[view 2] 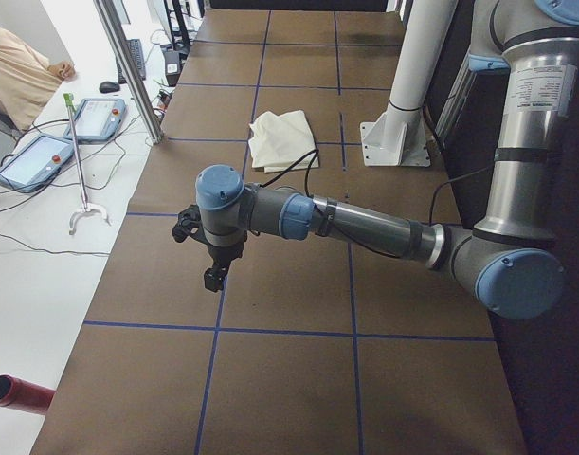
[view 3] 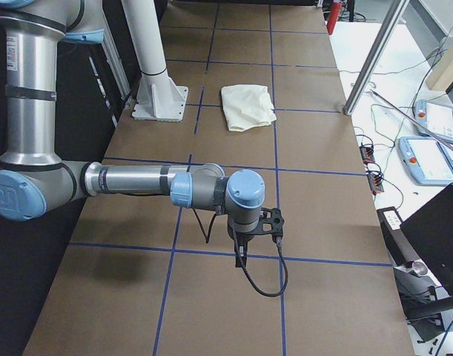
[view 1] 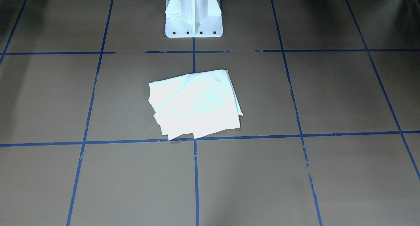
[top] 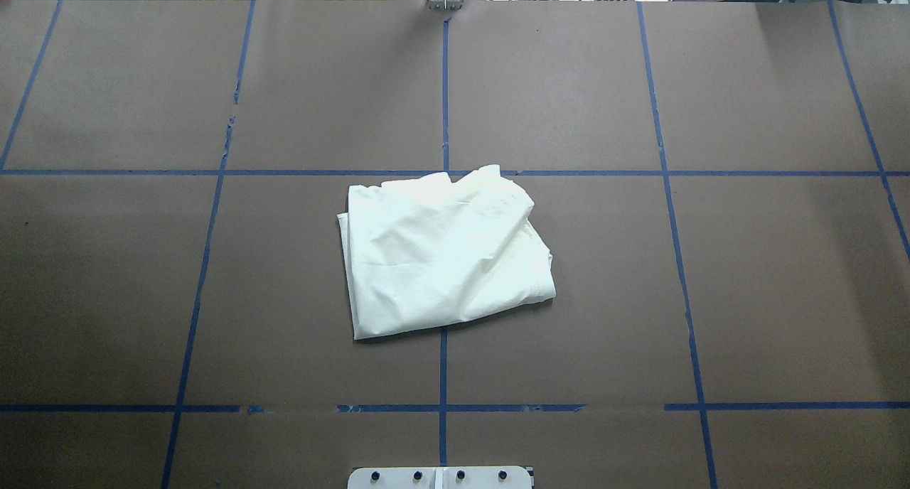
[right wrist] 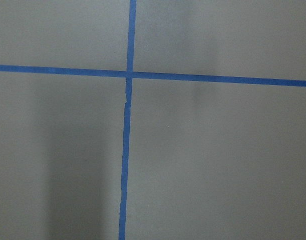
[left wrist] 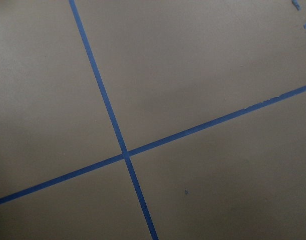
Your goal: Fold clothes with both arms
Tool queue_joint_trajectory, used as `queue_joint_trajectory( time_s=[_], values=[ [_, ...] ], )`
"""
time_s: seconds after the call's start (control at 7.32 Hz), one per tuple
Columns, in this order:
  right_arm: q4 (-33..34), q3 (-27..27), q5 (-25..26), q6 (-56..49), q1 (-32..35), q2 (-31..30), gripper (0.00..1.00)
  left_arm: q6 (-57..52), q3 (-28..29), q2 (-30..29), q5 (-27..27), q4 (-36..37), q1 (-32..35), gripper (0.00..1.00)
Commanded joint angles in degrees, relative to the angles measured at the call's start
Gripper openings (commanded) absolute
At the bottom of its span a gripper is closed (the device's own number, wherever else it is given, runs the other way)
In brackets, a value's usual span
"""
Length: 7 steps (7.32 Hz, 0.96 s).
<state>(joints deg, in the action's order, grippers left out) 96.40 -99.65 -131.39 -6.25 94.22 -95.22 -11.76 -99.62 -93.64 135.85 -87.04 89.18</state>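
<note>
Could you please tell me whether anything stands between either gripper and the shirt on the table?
Nothing visible does: only the brown table with its blue tape lines lies between the left gripper, the right gripper and the shirt.

brown table (top: 569, 297) crossed by a grid of blue tape lines (top: 443, 84). in the left-side view, two blue-edged control tablets (view 2: 35, 161) lie at the left edge and a red cylinder (view 2: 19, 393) at the lower left.

The shirt (top: 444, 254) lies folded with any print hidden, the left gripper (view 2: 213, 273) and right gripper (view 3: 240, 250) (seen only from the sides) are too small to judge, and the white pedestal base (view 1: 193, 19) is cropped.
</note>
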Motion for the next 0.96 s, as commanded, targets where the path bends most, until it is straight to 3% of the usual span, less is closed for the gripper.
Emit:
queue_joint_trajectory(
  time_s=[0.0,0.27,0.82],
  values=[
    [-0.2,-0.1,-0.2,1.5,-0.4,0.6,1.00,0.1,0.7,0.0,-0.1,0.0,0.0,0.99],
    [-0.2,0.1,-0.2,1.5,-0.6,0.5,1.00,0.0,3.6,0.1,-0.1,-0.1,0.1,0.99],
    [-0.2,0.2,-0.1,1.5,-0.7,0.6,1.00,-0.1,3.1,3.4,-1.5,-0.6,0.5,0.99]
  ],
)
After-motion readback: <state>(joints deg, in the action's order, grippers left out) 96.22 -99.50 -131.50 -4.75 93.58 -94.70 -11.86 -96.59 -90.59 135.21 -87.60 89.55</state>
